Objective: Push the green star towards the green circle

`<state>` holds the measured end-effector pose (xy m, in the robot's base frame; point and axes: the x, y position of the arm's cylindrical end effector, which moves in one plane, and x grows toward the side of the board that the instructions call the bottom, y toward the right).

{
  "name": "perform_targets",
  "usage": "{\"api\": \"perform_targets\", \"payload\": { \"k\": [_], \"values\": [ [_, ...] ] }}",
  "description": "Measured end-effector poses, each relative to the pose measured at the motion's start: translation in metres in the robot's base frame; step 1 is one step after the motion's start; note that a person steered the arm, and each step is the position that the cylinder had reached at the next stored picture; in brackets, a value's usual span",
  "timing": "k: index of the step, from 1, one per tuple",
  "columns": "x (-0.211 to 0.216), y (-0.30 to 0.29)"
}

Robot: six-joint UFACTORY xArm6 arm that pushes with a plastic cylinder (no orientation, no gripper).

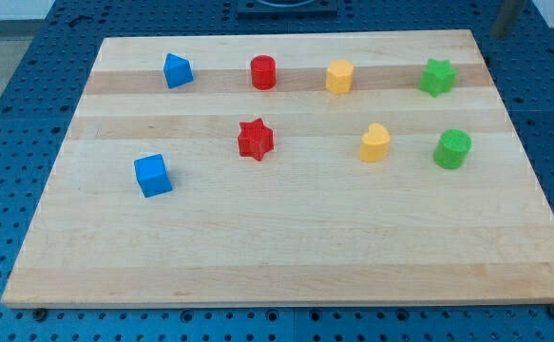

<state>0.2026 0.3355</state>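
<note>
Sitting on wooden board (286, 256), left to right: blue cube (153, 176) near left, blue block (177, 71) far left, red star (255, 140) centre, red cylinder (263, 72) far, yellow blocks (339, 77) (375, 142), green star (437, 77) far right, green circle (452, 149) just nearer. My tip just in view at the top right, past the board's far right corner; holding nothing.

Between the green star (437, 77) and the green circle (452, 149) the bench (286, 256) is free. The yellow heart (375, 142) stands near the circle, on the view's left.
</note>
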Motion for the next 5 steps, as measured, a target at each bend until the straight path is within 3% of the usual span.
{"api": "perform_targets", "payload": {
  "k": [2, 4, 5],
  "values": [
    [-0.004, 0.0],
    [-0.004, -0.063],
    [0.027, -0.103]
  ]
}}
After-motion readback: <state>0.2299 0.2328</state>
